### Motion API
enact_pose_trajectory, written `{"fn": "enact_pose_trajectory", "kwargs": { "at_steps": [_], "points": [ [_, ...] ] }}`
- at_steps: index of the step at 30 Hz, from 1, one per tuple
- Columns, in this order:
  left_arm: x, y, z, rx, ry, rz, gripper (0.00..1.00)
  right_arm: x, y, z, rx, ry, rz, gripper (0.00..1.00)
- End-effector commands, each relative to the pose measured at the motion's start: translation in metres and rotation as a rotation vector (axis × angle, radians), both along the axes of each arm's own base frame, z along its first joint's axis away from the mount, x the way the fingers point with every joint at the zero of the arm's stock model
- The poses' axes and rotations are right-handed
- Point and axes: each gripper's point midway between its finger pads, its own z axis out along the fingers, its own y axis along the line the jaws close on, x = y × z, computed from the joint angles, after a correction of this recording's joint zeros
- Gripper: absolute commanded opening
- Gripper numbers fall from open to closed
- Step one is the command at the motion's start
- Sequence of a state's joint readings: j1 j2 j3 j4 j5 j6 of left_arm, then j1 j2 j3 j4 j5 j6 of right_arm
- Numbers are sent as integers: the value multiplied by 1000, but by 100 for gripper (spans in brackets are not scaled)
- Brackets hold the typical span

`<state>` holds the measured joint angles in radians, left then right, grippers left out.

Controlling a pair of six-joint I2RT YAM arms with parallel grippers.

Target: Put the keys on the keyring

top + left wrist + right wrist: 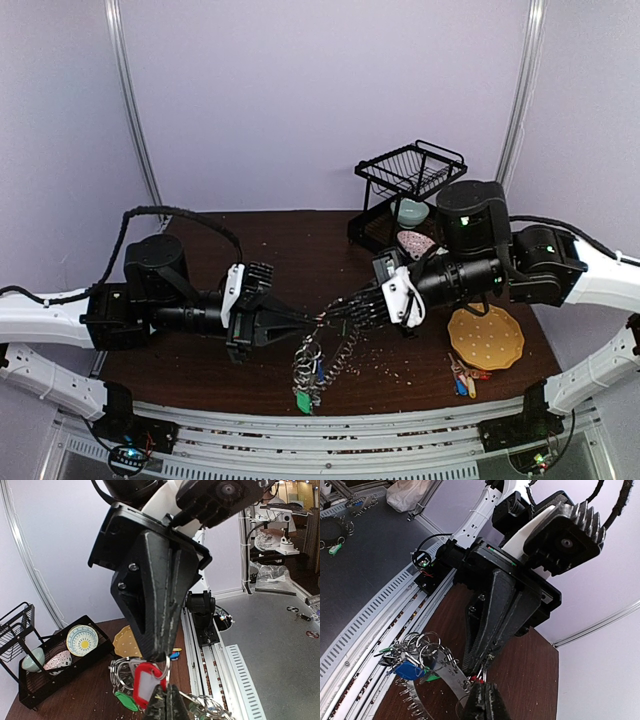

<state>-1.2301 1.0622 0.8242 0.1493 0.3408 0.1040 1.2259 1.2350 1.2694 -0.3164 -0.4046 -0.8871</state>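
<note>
Both grippers meet tip to tip above the table's front middle. My left gripper (316, 322) is shut on a red-tagged key (144, 681), which shows in the left wrist view just above my own fingertips (161, 705). My right gripper (337, 310) is shut where the keyring's metal band (445, 672) and a small split loop (167, 666) meet the red tag. The keyring (322, 365) hangs below both grippers, strung with metal loops, a blue tag (405, 670) and a green tag (302, 402).
A small loose bunch of red, yellow and blue tagged keys (466, 380) lies at the front right, beside a yellow dotted disc (485, 337). A black wire rack (408, 190) with bowls stands at the back. Crumbs are scattered on the dark wooden table (250, 250).
</note>
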Motion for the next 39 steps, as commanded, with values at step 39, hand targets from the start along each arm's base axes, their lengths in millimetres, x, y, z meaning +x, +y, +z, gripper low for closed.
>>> {"fn": "enact_pose_trajectory", "kwargs": {
  "at_steps": [39],
  "points": [
    [10, 16, 45, -177, -54, 83, 0, -3, -14, -15, -91, -25, -42, 0]
  ]
}}
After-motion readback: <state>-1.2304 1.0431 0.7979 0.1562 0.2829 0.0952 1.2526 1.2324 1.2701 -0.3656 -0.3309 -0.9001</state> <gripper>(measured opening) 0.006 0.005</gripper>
